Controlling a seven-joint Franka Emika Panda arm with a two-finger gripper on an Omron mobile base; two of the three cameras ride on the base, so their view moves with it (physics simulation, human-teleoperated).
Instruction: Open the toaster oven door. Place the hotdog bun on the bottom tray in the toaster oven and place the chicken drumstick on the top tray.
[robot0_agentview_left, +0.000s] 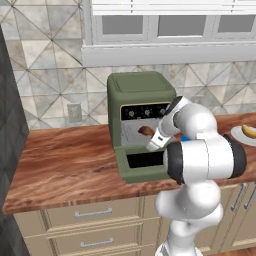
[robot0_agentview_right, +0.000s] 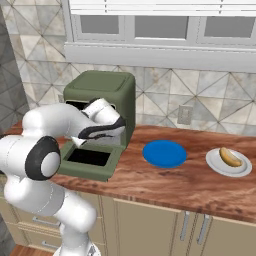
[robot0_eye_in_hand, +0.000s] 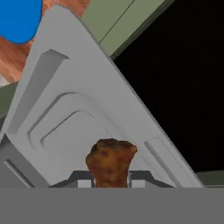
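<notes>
Arm bent, end effector (robot0_eye_in_hand: 112, 183) in toaster oven (robot0_agentview_left: 141, 90).

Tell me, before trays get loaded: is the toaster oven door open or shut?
Open: the toaster oven door lies dropped flat in front of the toaster oven, its dark window facing up.

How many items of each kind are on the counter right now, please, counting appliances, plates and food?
Appliances: 1, the toaster oven
Plates: 2, the blue plate and the white plate
Food: 2, the hotdog bun on the white plate and the chicken drumstick in the gripper
Total: 5
</notes>
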